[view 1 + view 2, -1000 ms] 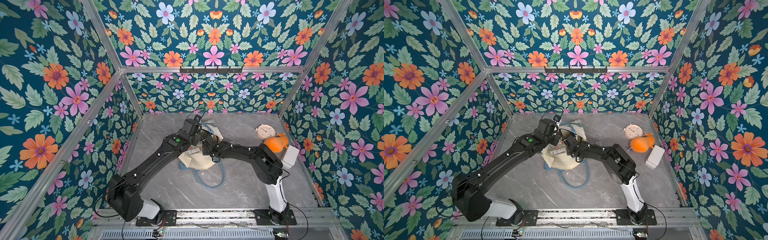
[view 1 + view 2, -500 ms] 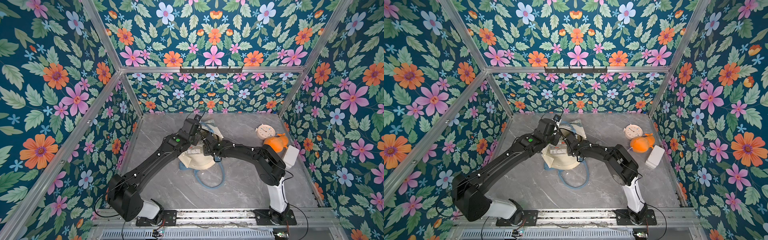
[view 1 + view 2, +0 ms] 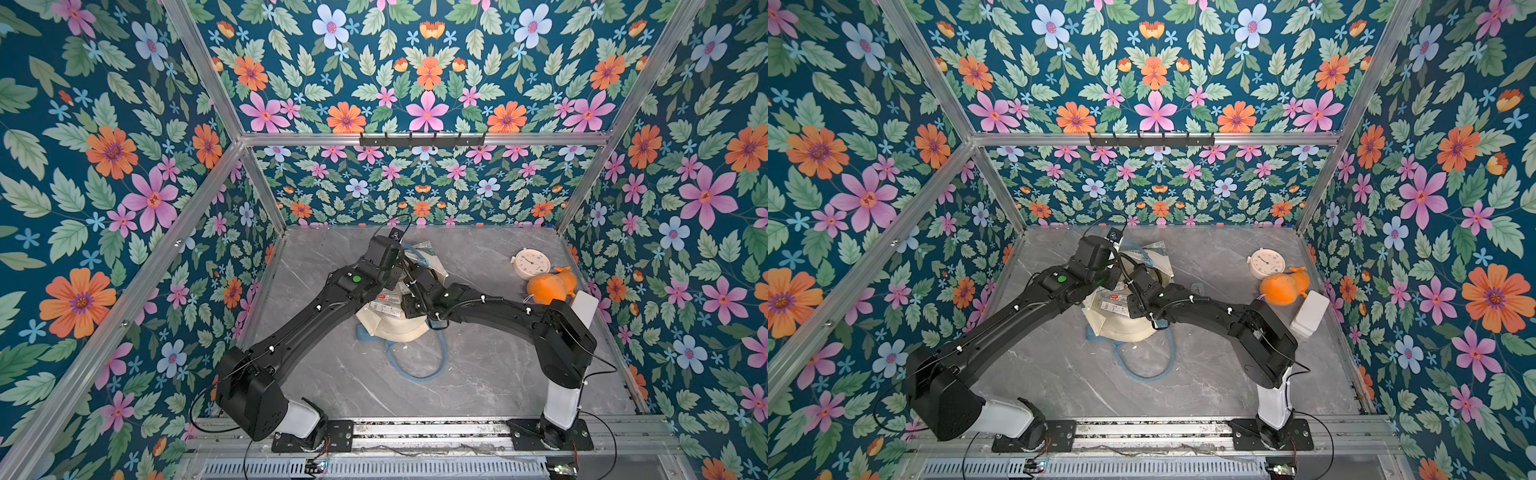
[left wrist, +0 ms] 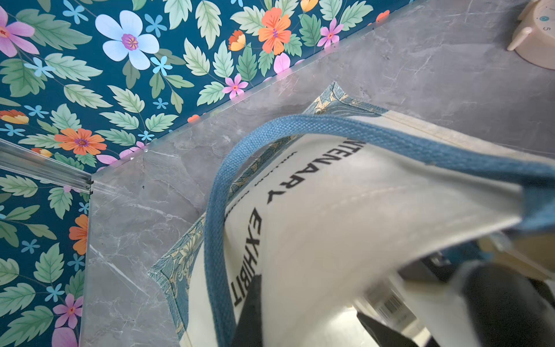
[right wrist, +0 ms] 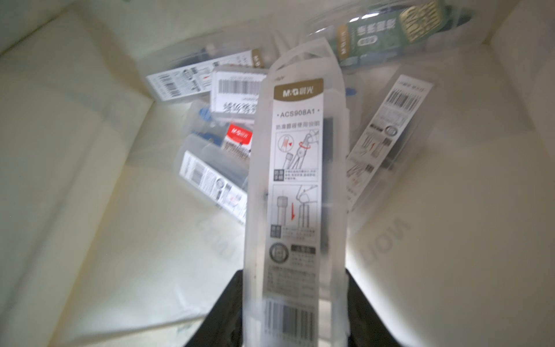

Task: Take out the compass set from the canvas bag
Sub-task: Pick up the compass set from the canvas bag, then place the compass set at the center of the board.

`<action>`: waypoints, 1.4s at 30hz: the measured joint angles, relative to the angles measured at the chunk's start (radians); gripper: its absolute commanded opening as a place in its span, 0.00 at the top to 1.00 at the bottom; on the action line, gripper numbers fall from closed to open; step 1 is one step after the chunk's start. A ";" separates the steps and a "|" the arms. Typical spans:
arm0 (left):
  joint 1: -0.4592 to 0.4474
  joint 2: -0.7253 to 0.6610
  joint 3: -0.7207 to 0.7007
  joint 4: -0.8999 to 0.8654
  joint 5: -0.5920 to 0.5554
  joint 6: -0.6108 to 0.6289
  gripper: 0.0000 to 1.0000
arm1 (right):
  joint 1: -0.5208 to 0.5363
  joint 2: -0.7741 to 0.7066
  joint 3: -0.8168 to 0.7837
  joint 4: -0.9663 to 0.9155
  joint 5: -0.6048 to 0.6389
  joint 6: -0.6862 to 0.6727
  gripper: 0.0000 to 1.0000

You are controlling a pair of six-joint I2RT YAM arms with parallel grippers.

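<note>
The grey counter [image 3: 340,382] carries the canvas bag [image 3: 399,328] near its centre, with one blue strap [image 3: 419,374] trailing toward 6 o'clock. An alarm clock [image 3: 531,262] sits well apart at 2 o'clock. The bag is soft and floppy. The left pincer [image 4: 306,300] is pinched fully shut, apparently on the bag's upper edge, propping the mouth open. Inside the bag, the right pincer [image 5: 292,285] is part-open and clamps the lower end of the compass set [image 5: 297,150], which is raised above the other cases [image 5: 228,141]. Its translucent plastic case looks light, stiff and slick, so gripping across the narrow sides seems wise.
</note>
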 measured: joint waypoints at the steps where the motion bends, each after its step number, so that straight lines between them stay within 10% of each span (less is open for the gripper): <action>1: 0.000 0.000 0.000 0.000 -0.002 -0.002 1.00 | 0.008 -0.018 -0.014 0.000 -0.013 0.000 0.70; 19: 0.000 -0.002 0.001 -0.003 -0.014 -0.006 1.00 | 0.185 -0.697 -0.304 -0.283 0.001 0.082 0.75; 26: 0.000 -0.003 0.001 -0.003 -0.014 -0.007 1.00 | -0.092 -0.919 -0.425 -0.325 -0.004 -0.027 0.77; 35: 0.000 0.020 0.001 0.008 -0.018 -0.002 1.00 | -0.622 -0.622 -0.540 -0.021 -0.346 -0.158 0.79; 42: 0.000 0.021 -0.009 0.015 -0.018 0.002 1.00 | -0.689 -0.356 -0.496 0.100 -0.425 -0.204 0.78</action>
